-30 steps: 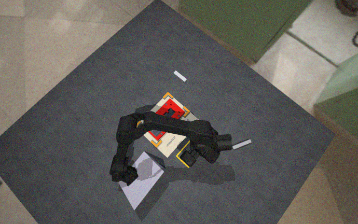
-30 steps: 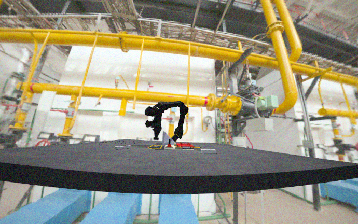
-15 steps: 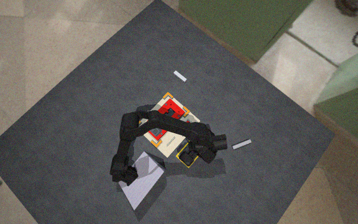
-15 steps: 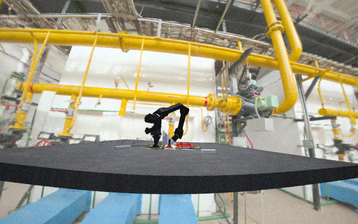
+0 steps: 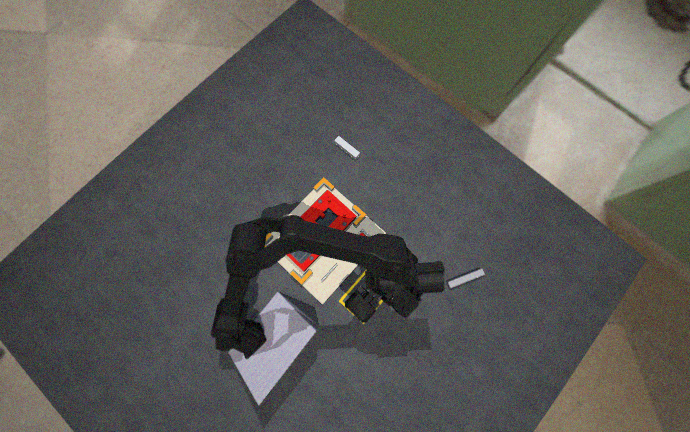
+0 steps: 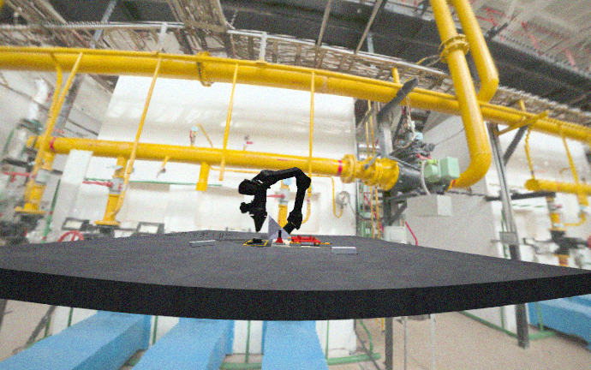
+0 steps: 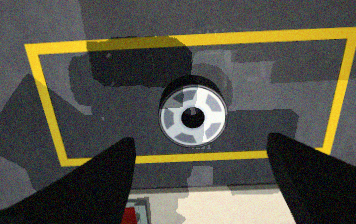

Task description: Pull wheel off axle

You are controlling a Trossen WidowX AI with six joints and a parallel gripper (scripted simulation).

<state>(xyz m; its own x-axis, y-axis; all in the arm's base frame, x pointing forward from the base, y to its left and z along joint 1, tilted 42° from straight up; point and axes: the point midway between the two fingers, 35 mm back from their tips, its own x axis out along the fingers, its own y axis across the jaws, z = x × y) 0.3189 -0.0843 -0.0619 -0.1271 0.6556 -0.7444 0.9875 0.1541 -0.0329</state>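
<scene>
Gripper (image 7: 195,165) released, above wheel (image 7: 192,117) in yellow frame (image 7: 50,125); fixture plate (image 5: 333,277) just beside.

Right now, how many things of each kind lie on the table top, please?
Wheel: 1
Yellow marked area: 1
Small grey bars: 2
Red fixture on cream board: 1
Pale wedge block: 1
Total: 6

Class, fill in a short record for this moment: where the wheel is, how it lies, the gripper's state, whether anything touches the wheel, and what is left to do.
wheel position: wheel inside the yellow marked area
wheel pose: flat, hub hole facing up
gripper state: gripper open, holding nothing
contact: fingers apart from the wheel on both sides
remaining: nothing evident; wheel is placed and released
</scene>
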